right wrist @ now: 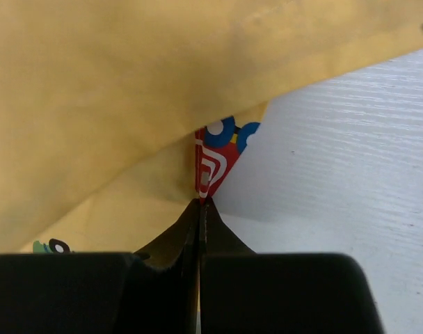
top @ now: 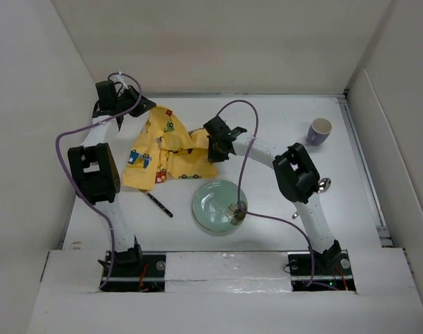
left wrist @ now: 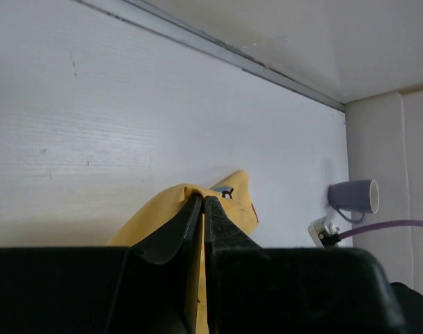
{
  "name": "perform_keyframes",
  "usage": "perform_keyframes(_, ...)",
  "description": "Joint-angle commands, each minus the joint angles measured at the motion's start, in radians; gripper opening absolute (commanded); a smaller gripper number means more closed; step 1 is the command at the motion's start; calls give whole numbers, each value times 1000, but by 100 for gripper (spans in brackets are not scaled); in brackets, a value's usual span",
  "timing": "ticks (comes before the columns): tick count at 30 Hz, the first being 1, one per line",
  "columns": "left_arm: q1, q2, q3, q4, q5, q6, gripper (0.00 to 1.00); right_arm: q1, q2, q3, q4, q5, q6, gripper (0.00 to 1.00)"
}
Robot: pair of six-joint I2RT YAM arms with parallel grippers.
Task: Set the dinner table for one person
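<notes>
Left gripper (left wrist: 202,202) pinches the cloth (top: 156,156) at its 11 o'clock corner; right gripper (right wrist: 200,204) clamps its 3 o'clock edge, over the table (top: 281,118).

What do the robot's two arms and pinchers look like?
The left arm and right arm are white tubes with chunky black joints. A thin purple cable loops along each one. The left gripper and right gripper have smooth black fingers tapering to thin tips.

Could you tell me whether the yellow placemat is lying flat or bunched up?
Bunched up: the placemat is creased and folded over itself, with the left tool and right tool each shut on an edge.
</notes>
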Motion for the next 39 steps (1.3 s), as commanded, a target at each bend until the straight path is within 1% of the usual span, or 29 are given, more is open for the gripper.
perform_keyframes(1,5,34,91,102,53,-49,0,-36,-15,-19,-88,66,33,0)
perform_keyframes(3,-12,72,134,121,47,-70,0,-76,-75,-50,-78,107,35,0)
perform_keyframes(4,-36,106,209,95,35,-61,0,-140,-172,-106,-59,123,15,0)
perform_keyframes(8,-90,184,315,41,5,-44,0,-220,-251,-189,-41,126,-19,0)
perform_keyframes(9,-113,206,346,21,-14,-37,16,-274,-284,-207,-38,100,-31,0)
perform_keyframes(11,-127,250,411,-60,-41,-3,38,-317,-288,-226,-59,68,-62,0)
perform_keyframes(12,-127,256,422,-69,-73,6,61,-344,-288,-244,-61,63,-75,0)
perform_keyframes(14,-127,237,420,-146,-122,29,74,-366,-285,-260,-61,40,-114,28)
perform_keyframes(15,-127,192,404,-163,-184,66,85,-375,-285,-267,-64,32,-125,39)
perform_keyframes(16,-136,160,384,-184,-214,88,91,-389,-290,-275,-59,28,-147,56)
perform_keyframes(17,-145,128,328,-195,-241,112,97,-389,-302,-287,-51,26,-152,61)
perform_keyframes(18,-145,50,289,-203,-290,165,99,-400,-317,-325,-39,26,-155,64)
perform_keyframes(20,-206,-35,153,-213,-314,215,99,-424,-373,-367,2,9,-157,65)
perform_keyframes(22,-274,-160,52,-220,-405,292,99,-438,-432,-430,25,8,-143,65)
perform_keyframes(23,-361,-197,-58,-213,-451,316,99,-447,-457,-451,36,11,-137,61)
perform_keyframes(24,-404,-264,-111,-207,-528,332,99,-447,-483,-477,45,17,-131,48)
perform_keyframes(25,-441,-285,-157,-206,-557,341,99,-447,-508,-500,66,20,-119,19)
perform_keyframes(26,-491,-306,-236,-206,-571,336,99,-457,-561,-549,76,21,-114,3)
perform_keyframes(27,-510,-334,-274,-203,-578,333,89,-457,-583,-573,85,18,-112,0)
perform_keyframes(28,-530,-343,-321,-198,-585,336,64,-467,-606,-592,100,11,-109,0)
perform_keyframes(30,-603,-328,-326,-216,-654,349,0,-480,-658,-657,120,-23,-102,0)
perform_keyframes(31,-634,-305,-311,-268,-701,362,0,-480,-669,-678,143,-40,-94,1)
perform_keyframes(32,-665,-287,-277,-290,-731,385,0,-490,-673,-694,146,-64,-91,9)
perform_keyframes(33,-756,-226,-251,-314,-822,405,12,-500,-686,-730,157,-80,-86,25)
perform_keyframes(34,-757,-225,-251,-325,-823,405,12,-500,-686,-731,165,-80,-88,32)
perform_keyframes(35,-780,-207,-225,-338,-860,407,23,-500,-690,-743,168,-87,-89,37)
perform_keyframes(36,-795,-173,-213,-345,-895,401,30,-515,-701,-757,166,-87,-91,40)
perform_keyframes(38,-805,-149,-191,-367,-898,376,33,-530,-715,-774,174,-95,-95,43)
perform_keyframes(39,-805,-135,-193,-364,-895,358,38,-546,-722,-792,180,-101,-99,43)
